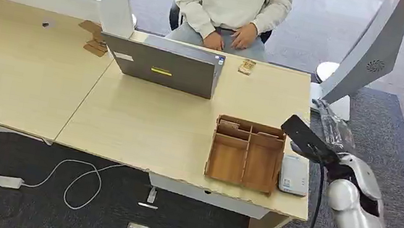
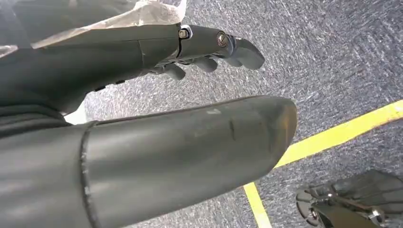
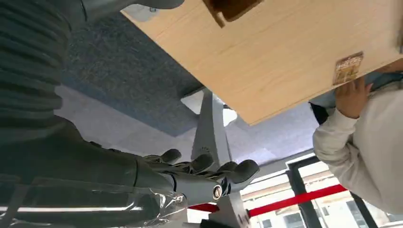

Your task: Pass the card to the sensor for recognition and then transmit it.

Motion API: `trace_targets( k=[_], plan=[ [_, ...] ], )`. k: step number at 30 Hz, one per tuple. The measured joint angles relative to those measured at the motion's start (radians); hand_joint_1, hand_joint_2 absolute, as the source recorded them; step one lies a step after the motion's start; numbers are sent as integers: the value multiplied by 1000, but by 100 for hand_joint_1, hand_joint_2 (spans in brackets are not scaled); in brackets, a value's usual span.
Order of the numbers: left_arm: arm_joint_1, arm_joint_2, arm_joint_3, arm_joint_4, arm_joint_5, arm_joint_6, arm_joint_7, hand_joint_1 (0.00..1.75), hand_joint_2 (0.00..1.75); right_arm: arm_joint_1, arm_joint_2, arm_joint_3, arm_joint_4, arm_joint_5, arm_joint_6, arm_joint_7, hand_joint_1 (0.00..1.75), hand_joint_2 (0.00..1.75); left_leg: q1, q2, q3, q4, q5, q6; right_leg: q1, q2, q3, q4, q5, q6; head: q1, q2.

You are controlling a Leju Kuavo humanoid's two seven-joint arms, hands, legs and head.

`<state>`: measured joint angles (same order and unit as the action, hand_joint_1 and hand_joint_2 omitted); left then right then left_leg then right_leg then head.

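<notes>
- Your right hand [image 1: 314, 147] sits off the desk's [image 1: 141, 122] right edge, just beside the sensor [image 1: 294, 175]; it is empty
- In the right wrist view the right hand's fingers [image 3: 209, 168] lie close together and slightly curled; they hold no card
- Your left hand [image 2: 209, 45] hangs over grey carpet [image 2: 332, 57] by a yellow floor line [image 2: 342, 133]; fingers loosely curled, apart, nothing in them
- The sensor is a small white box on the desk's right front corner, touching the right side of the wooden tray [image 1: 246, 153]
- The tray has several compartments; small pieces lie in the far ones, too small to identify
- Grey laptop [image 1: 164, 63] at the desk's far side, lid toward you; a person [image 1: 231, 6] in a pale sweatshirt sits behind it, hands in lap
- Small brown tag [image 1: 246, 67] on the desk near the person
</notes>
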<state>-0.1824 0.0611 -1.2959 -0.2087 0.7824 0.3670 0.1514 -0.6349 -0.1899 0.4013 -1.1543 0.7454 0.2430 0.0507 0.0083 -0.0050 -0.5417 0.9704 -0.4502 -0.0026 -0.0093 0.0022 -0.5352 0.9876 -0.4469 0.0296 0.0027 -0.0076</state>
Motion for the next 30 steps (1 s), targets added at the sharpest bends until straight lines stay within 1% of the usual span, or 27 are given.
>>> trace_targets(
  k=[14,24,30],
  plan=[
    [0,-4,1,0,12,1,-2,0,0,-4,74,29,46,15,-25,-28,0,175,0,0,-1,0,0,0,0,0,0,0,0,0,0,0],
    [0,-4,1,0,18,0,-5,0,0,-12,109,61,84,13,-31,-36,0,175,0,0,-1,0,0,0,0,0,0,0,0,0,0,0],
    [0,-4,1,0,18,0,-5,0,0,-15,121,80,100,9,-31,-37,0,175,0,0,-1,0,0,0,0,0,0,0,0,0,0,0]
  ],
)
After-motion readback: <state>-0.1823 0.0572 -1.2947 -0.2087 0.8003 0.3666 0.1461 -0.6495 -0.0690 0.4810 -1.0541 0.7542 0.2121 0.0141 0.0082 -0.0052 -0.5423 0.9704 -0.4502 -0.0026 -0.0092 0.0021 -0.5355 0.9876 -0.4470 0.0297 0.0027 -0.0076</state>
